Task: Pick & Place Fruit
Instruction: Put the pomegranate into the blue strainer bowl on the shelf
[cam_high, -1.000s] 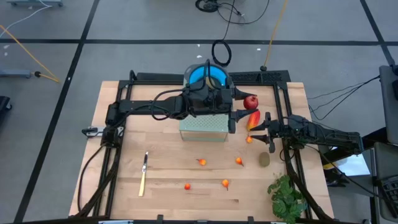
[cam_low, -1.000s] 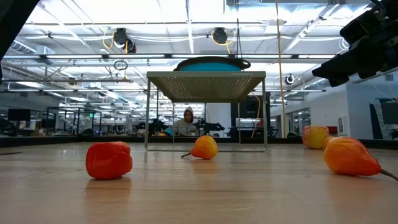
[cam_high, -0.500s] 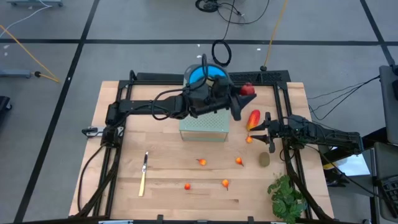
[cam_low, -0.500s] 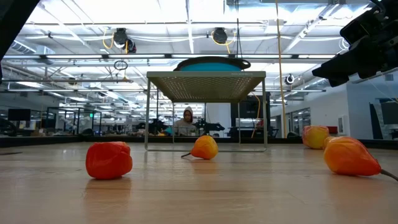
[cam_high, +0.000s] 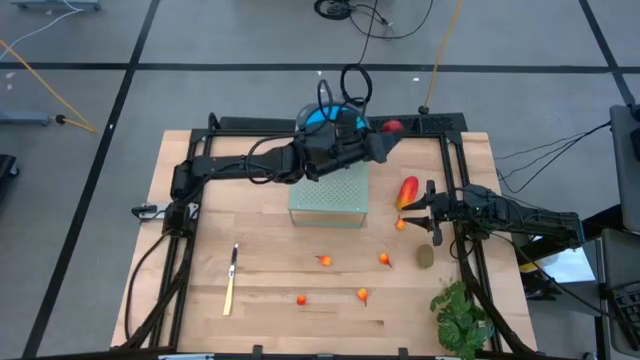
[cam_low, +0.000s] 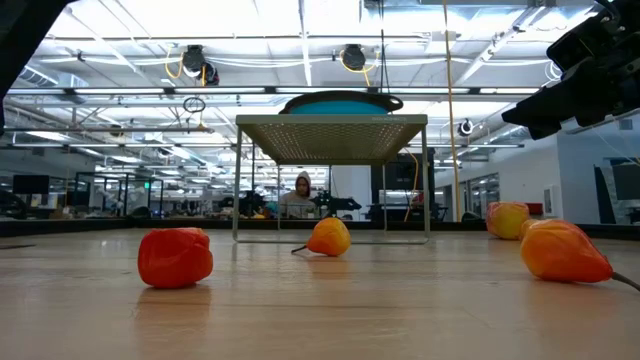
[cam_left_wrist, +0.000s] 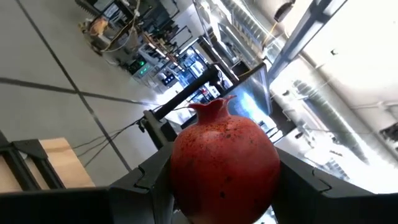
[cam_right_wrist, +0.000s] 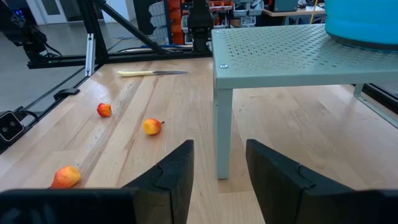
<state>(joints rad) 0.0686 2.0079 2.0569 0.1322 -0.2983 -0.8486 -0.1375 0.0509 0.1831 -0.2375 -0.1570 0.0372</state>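
Note:
My left gripper (cam_high: 383, 135) reaches over the pale green perforated stand (cam_high: 330, 195), beside the blue bowl (cam_high: 333, 118), shut on a dark red pomegranate (cam_high: 392, 126). My right gripper (cam_high: 408, 208) hovers open near the table's right side, next to the longer red-and-yellow piece (cam_high: 407, 190) and a tiny orange piece (cam_high: 401, 224). A brownish-olive oval (cam_high: 426, 257) and several tiny orange pieces (cam_high: 324, 260) (cam_high: 385, 259) (cam_high: 301, 298) lie on the table. The right wrist view shows the open right gripper (cam_right_wrist: 217, 171) facing a leg of the stand (cam_right_wrist: 222, 137). My left gripper pinches the pomegranate's round body (cam_left_wrist: 224, 162) between its two fingers (cam_left_wrist: 149, 183), one on each side. The fruit is lifted clear of the table and stand, and its crown (cam_left_wrist: 211, 109) points away from the wrist.
A yellow-handled knife (cam_high: 231, 280) lies near the table's left front. A leafy green plant (cam_high: 462, 315) sits at the near right corner. Black frame rails (cam_high: 440, 125) run along the far and side edges. In the low view orange pieces (cam_low: 175, 256) (cam_low: 562, 250) lie before the stand (cam_low: 332, 135).
My left gripper has carried the pomegranate from beside the stand's right side toward the table's far edge, next to the blue bowl, turning as it went. My right gripper has kept still and open.

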